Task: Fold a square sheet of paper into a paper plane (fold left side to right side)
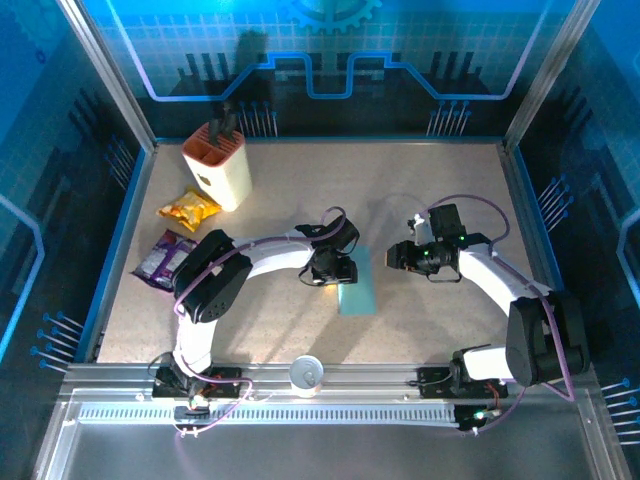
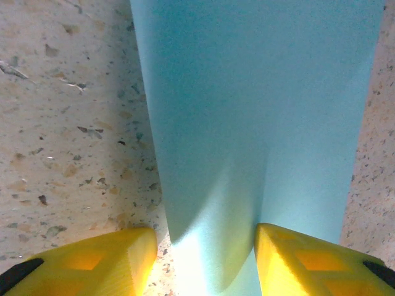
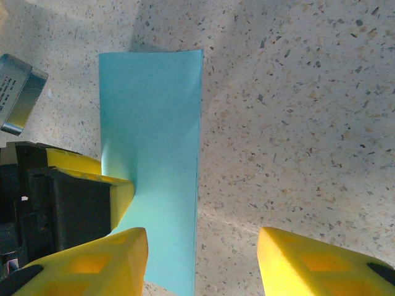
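Top external: left hand (image 1: 330, 268), jaws apart, gripping nothing, tips at the square sheet of paper (image 1: 358, 290). Sheet: narrow folded strip lying on the table (image 1: 430, 190), beneath and ahead of that hand. Probably light, limp, slippery, easily creased; best pinched at a lifted edge. Right hand (image 1: 398, 256): open, empty, sheet just beside its left finger.

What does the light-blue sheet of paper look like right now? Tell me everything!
The thin, plain light-blue sheet of paper shows as a narrow rectangle with sharp corners, so it looks folded in half. It lies mostly flat in the middle of the speckled beige table. One long side bulges up between the left gripper's open yellow fingers, which touch it there.
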